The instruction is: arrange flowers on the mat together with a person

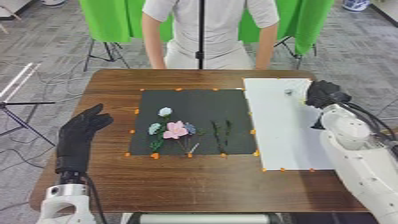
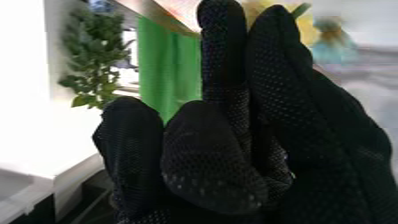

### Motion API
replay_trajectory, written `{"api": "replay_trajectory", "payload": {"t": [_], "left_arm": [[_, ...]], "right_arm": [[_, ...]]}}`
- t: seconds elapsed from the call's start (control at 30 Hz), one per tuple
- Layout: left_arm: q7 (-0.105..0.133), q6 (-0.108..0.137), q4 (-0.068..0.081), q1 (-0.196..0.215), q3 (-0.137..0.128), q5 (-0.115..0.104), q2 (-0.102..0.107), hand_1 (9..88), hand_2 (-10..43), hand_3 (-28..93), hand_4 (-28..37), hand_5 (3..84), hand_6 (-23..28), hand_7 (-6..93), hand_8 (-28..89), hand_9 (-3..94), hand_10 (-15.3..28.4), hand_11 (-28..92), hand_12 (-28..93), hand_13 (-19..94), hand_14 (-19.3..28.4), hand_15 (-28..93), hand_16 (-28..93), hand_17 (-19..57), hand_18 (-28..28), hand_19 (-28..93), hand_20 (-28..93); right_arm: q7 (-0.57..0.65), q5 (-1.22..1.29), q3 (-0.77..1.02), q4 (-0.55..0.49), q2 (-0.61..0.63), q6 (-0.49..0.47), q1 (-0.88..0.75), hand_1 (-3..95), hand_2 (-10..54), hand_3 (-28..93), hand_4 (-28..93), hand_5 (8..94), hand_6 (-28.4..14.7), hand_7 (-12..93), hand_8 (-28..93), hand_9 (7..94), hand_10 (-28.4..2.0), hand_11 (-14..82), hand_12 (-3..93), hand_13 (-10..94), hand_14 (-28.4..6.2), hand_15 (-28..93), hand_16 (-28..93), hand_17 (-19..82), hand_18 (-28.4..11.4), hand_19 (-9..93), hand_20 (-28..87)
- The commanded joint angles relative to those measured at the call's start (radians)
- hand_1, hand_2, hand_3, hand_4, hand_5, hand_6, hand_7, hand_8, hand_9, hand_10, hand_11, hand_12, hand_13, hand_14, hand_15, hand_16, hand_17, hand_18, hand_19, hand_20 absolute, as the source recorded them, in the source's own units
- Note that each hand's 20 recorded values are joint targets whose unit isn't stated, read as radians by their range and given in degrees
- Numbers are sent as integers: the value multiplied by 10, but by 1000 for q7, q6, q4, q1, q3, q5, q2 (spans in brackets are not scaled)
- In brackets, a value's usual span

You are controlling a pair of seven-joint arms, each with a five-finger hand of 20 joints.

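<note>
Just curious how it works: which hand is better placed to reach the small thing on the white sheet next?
Probably the right hand: it is at the white sheet, near that small thing. The left hand is left of the dark mat.

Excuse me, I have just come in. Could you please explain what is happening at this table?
A robot is taking part in a flower arrangement. On the dark mat, a pink flower lies among smaller white and bluish ones, with green sprigs to their right. The robot's right hand is at the far right of the white sheet; I cannot tell if it holds anything. Its left hand is open, left of the mat.
</note>
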Motion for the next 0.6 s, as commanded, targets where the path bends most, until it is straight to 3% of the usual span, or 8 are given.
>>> {"api": "replay_trajectory", "payload": {"t": [0.03, 0.23, 0.6], "left_arm": [[-17, 5, -1, 12, -3, 15, 9, 247, 25, 661, -246, 502, 53, 161, -54, 499, 146, 232, 155, 397, 199, 264, 14, 32, 142, 124, 162], [-16, -6, 5, -5, 6, 15, 17, 247, 26, 659, -246, 501, 53, 161, -54, 498, 146, 232, 156, 396, 199, 265, 14, 31, 142, 125, 162], [-19, -10, 7, -3, 6, 13, 8, 247, 27, 657, -246, 500, 53, 160, -53, 496, 146, 231, 156, 393, 201, 264, 14, 31, 142, 123, 161]], "right_arm": [[-76, 31, -81, -342, 120, 3, 35, 589, -95, 613, -280, 831, 58, 228, 32, 937, -61, 94, 305, 937, 18, 700, 209, 610, -158, 932, 645], [-138, 84, -245, -400, 88, -43, 115, 581, -95, 625, -279, 832, 57, 229, 36, 937, -61, 94, 311, 937, 18, 697, 216, 609, -157, 932, 648], [-159, 54, -438, -354, 11, -101, 162, 580, -95, 630, -280, 834, 56, 227, 38, 937, -60, 88, 313, 937, 19, 698, 221, 609, -158, 932, 653]]}}
